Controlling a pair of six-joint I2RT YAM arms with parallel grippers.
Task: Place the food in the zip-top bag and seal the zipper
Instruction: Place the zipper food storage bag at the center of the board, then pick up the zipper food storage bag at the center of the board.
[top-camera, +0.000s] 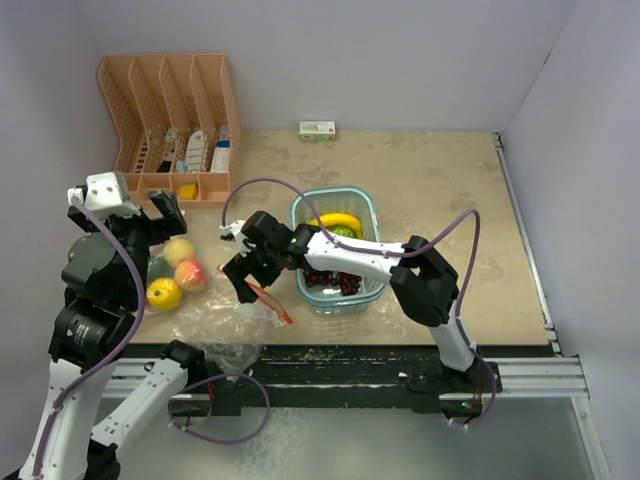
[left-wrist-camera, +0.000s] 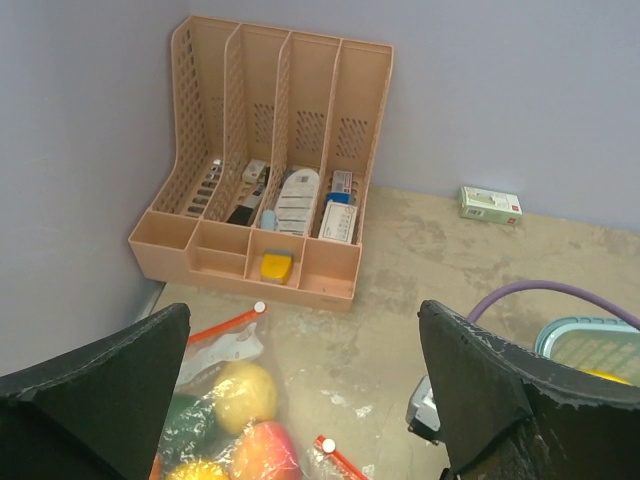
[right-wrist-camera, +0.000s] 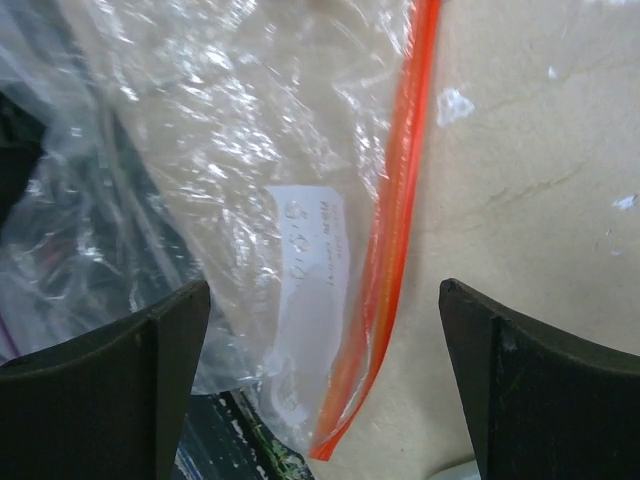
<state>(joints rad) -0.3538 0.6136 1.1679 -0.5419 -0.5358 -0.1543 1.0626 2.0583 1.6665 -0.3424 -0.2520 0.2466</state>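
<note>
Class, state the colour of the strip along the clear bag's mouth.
Orange-red; the zipper shows best in the right wrist view.

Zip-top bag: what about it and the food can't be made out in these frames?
Right wrist view: the zipper runs off the top edge, so its far end is unseen.
Right wrist view: the writing on the label on the zip-top bag is blurred.
Left wrist view: the lower fruits are cut by the bottom edge and by a finger of the left gripper.
Top view: the grape bunch is partly hidden by the right arm.
</note>
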